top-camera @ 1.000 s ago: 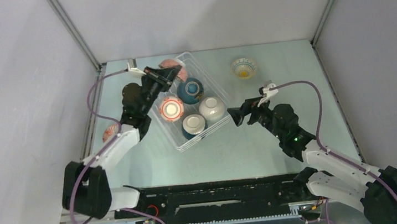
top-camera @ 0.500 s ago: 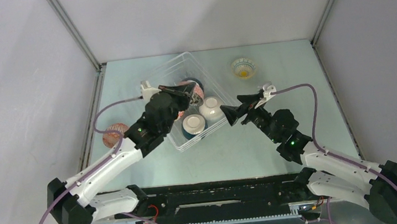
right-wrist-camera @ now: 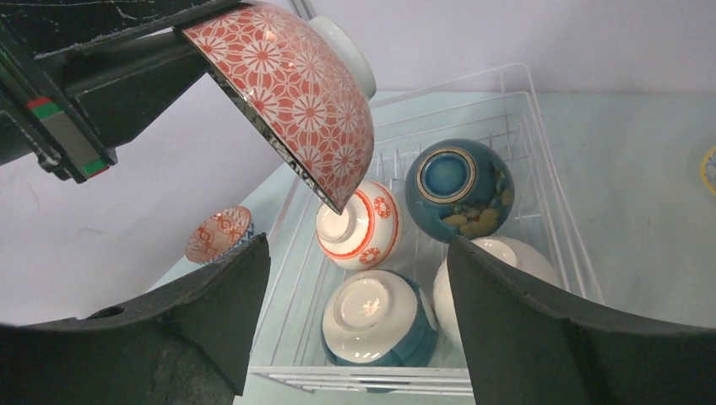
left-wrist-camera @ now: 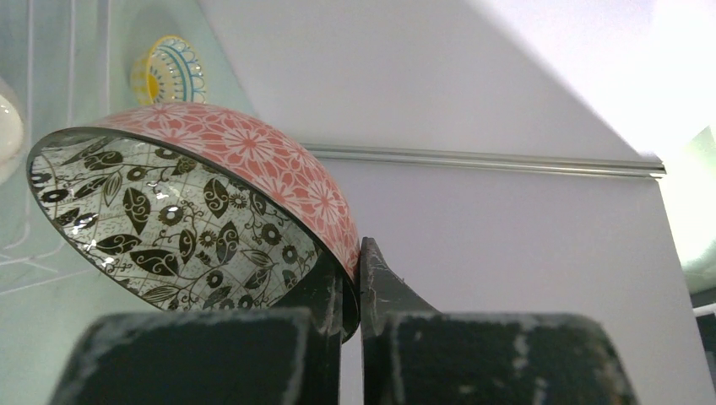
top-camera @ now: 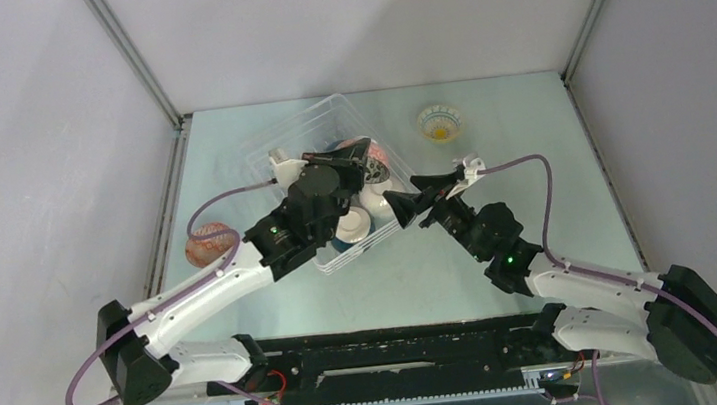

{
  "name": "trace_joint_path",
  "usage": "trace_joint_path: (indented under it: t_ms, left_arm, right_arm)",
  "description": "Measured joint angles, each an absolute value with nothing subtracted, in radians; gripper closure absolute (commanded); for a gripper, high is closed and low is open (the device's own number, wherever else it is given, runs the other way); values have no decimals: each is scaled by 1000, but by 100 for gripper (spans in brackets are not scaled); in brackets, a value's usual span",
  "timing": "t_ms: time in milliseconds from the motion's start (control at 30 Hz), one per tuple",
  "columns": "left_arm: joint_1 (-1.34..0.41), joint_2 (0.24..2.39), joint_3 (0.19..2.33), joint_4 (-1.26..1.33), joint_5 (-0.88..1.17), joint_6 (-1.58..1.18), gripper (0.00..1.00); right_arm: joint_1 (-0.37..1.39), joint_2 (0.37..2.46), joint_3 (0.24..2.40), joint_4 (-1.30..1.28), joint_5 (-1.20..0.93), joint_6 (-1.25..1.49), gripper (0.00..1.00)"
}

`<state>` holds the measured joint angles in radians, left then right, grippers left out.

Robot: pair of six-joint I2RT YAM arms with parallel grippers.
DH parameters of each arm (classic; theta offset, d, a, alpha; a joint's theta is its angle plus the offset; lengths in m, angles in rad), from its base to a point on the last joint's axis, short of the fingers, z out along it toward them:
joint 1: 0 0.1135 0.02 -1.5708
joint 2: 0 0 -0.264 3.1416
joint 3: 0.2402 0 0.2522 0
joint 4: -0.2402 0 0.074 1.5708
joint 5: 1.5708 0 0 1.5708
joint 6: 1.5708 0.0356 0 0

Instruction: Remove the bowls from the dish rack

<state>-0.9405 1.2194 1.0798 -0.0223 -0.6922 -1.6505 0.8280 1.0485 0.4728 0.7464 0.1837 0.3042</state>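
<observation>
My left gripper (top-camera: pixel 359 165) is shut on the rim of a red flower-patterned bowl (top-camera: pixel 365 153) and holds it tilted above the white wire dish rack (top-camera: pixel 268 148). In the left wrist view the gripper (left-wrist-camera: pixel 358 257) pinches the bowl (left-wrist-camera: pixel 245 156), one finger inside and one outside. My right gripper (top-camera: pixel 398 203) is open and empty at the rack's right side. Its wrist view looks between its gripper (right-wrist-camera: pixel 356 246) fingers at the rack (right-wrist-camera: pixel 523 110). The rack holds upside-down bowls: a red-ringed white one (right-wrist-camera: pixel 359 228), a dark blue one (right-wrist-camera: pixel 460 190), a teal-banded one (right-wrist-camera: pixel 376 321) and a white one (right-wrist-camera: pixel 507 270).
A yellow bowl (top-camera: pixel 440 122) stands upright on the table at the back right. A red-patterned bowl (top-camera: pixel 210 243) stands on the table left of the rack, near the left wall. The two arms are close together over the rack's right half.
My left gripper has lifted the red flower bowl from the rack's far corner and carried it rightward over the rack. My right gripper has moved left toward the rack.
</observation>
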Motion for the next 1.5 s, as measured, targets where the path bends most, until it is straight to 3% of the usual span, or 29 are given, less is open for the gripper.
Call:
trace_joint_path:
  t_ms: [467,767,967,1500]
  left_arm:
    - [-1009,1278,1087,19,-783,-1750,100]
    - [-1035,1278,1087,28,-830,-1833,100]
    - [-1045,1278,1087,32,-850,-1860,78]
    - [-1062,1234,1074,50,-825,-1890,26]
  right_arm:
    - [852,1193,487,873,368,358,33]
    - [857,1255,533,945,405,365,60]
    - [866,1275,546,968,427,351,100]
    - [840,1303,570,907,641,370,100]
